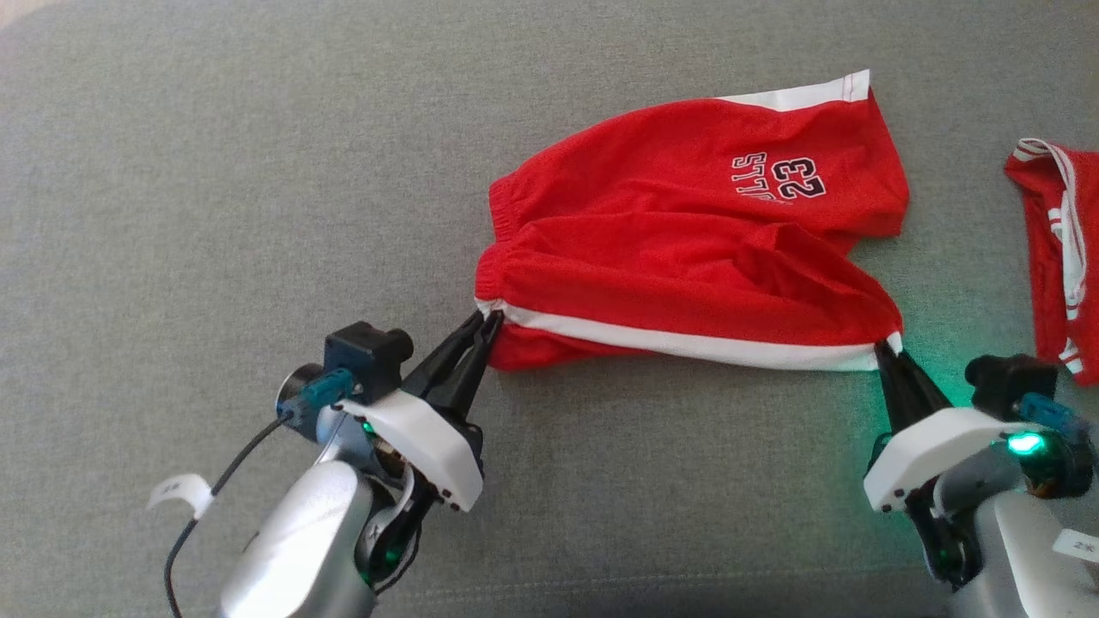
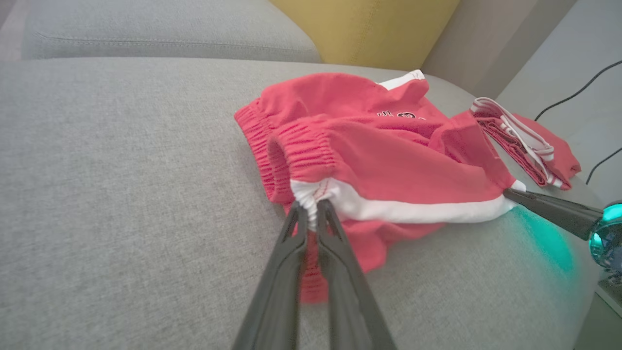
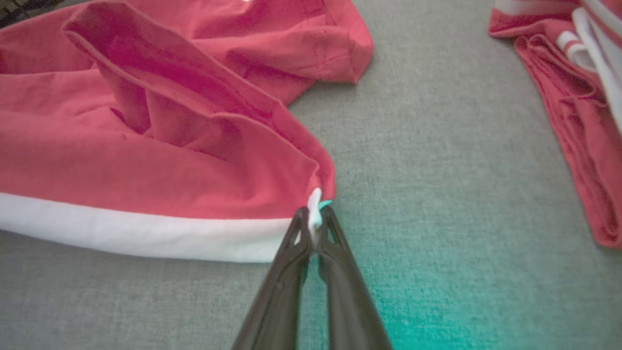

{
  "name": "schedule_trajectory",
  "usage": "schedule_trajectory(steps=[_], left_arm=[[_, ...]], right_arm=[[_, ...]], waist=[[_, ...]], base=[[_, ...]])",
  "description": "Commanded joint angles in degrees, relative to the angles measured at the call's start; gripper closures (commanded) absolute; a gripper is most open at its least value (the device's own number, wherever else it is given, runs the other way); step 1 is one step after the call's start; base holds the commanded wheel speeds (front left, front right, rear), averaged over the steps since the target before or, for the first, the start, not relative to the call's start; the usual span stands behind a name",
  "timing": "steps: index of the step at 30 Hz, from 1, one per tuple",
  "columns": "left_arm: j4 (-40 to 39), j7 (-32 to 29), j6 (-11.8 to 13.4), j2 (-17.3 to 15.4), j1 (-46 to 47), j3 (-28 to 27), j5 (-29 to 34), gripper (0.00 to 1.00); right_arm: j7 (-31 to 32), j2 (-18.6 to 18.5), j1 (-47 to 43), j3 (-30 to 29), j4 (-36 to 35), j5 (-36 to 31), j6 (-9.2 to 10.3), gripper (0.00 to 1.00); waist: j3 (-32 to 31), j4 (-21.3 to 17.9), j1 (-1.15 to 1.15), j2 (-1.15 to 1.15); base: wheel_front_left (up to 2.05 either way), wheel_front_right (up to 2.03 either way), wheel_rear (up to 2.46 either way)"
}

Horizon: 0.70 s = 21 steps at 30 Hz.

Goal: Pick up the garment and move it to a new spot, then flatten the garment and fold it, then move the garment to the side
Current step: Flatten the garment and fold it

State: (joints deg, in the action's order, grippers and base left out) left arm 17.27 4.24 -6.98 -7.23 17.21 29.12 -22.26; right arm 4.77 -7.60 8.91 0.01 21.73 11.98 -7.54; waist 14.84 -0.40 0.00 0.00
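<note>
- Nearest the lens, the left gripper (image 1: 488,319) (image 2: 311,210) was seen clenched on the waistband corner of the garment (image 1: 687,257) (image 2: 388,160) (image 3: 146,170). Gathered white fabric was pinched between its two dark tips.
- The right gripper (image 1: 884,348) (image 3: 315,216) (image 2: 510,192) was likewise clamped shut, with a small fold of the white stripe at the leg-hem corner grasped between its tips.
- The garment, a pair of red shorts, was spread near the centre of the head view. Its white side stripe was drawn fairly straight between the two grippers along the near edge, and the rest was left rumpled in folds behind it. The elastic waistband was turned to the robot's left. The number "23" and its lettering were shown upside down toward the far right hem.
- A second red-and-white garment (image 1: 1052,257) (image 2: 525,141) (image 3: 573,121) was laid to the robot's right, apart from the shorts.
- Both were borne by a grey upholstered surface (image 1: 215,172), onto which a glow was cast by the green lamp (image 1: 1022,444) on the right wrist.
- Beyond it, a yellow cushion (image 2: 364,29) and dark cables (image 2: 573,92) were recorded in the left wrist view.
</note>
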Motion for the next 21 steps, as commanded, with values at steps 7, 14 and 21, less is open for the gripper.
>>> schedule_trajectory(steps=[7, 14, 21], left_arm=[[-6.93, 4.04, 1.91, -2.67, 2.52, -3.76, 1.15, 1.00], [-15.80, 4.37, 3.64, -4.94, 4.40, -5.94, 2.28, 1.00], [-26.66, 0.96, 5.20, -8.51, 9.12, -9.63, 3.04, 1.00]], right_arm=[[-1.21, -1.70, 1.05, 2.23, -11.99, 2.15, 0.05, 1.00], [1.13, -3.53, 3.83, 1.64, -24.98, 4.92, 0.05, 1.00], [5.80, -5.01, 11.32, -1.25, -37.21, 6.90, 0.05, 1.00]], waist=[[-0.84, -0.88, 0.00, 0.00], [-3.08, -1.17, 0.00, 0.00], [-5.84, -1.24, 0.00, 0.00]], base=[[0.00, 0.00, 0.00], [0.00, 0.00, 0.00], [0.00, 0.00, 0.00]])
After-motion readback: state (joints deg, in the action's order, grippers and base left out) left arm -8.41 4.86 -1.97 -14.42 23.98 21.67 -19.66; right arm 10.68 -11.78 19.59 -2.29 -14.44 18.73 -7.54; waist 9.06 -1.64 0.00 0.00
